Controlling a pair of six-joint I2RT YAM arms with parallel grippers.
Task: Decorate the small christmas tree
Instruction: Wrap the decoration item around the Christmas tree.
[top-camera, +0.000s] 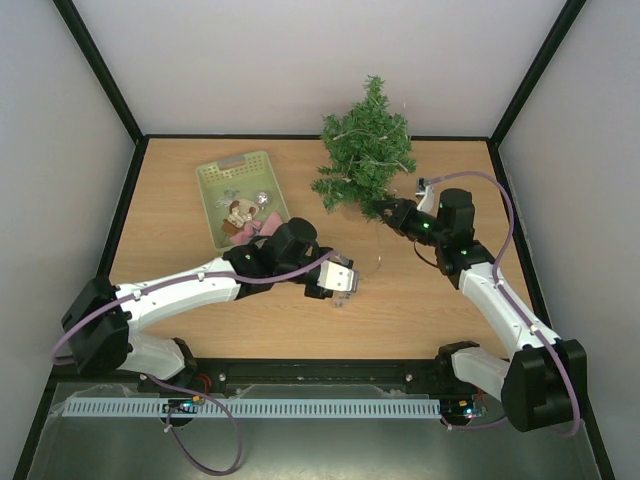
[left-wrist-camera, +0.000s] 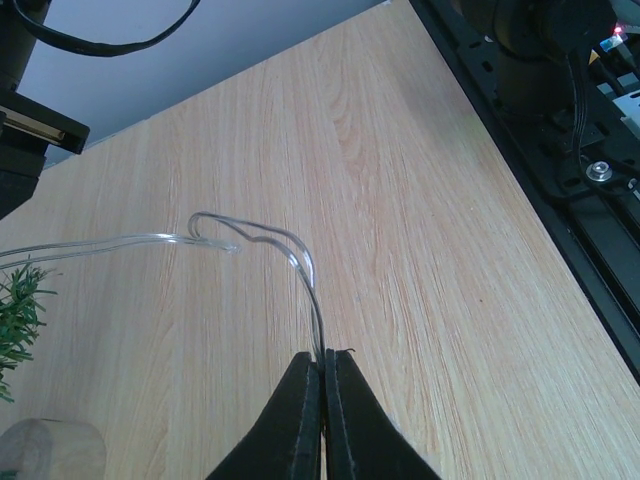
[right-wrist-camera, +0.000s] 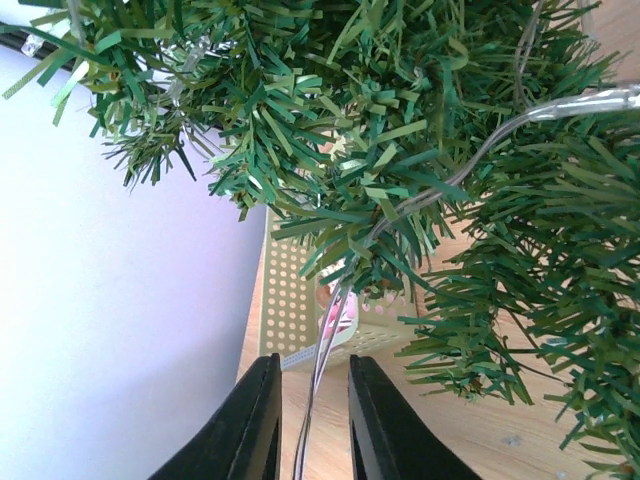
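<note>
Left pincer (left-wrist-camera: 323, 356) pinches a thin clear wire (left-wrist-camera: 316, 318); right pincer (right-wrist-camera: 312, 370) stands slightly apart around the wire, beside the tree's (top-camera: 365, 150) branches. The tree, far on the table (top-camera: 400, 320) beside the basket (right-wrist-camera: 285, 300), looks light, tippy and soft-needled: steady it low at the trunk.

The top view is bright and evenly lit from above: the arms cast only soft, short shadows on the table (top-camera: 420, 300), and the pale walls show no glare. In the left wrist view the wood grain is crisp mid-frame, the clear wire (left-wrist-camera: 310, 285) carries thin white glints, and the left gripper (left-wrist-camera: 323, 360) at the bottom edge is near-featureless black. In the right wrist view the small christmas tree (right-wrist-camera: 400, 150) is sharp, the wire at the upper right burns out white, and the wall at left looks flat and bluish
</note>
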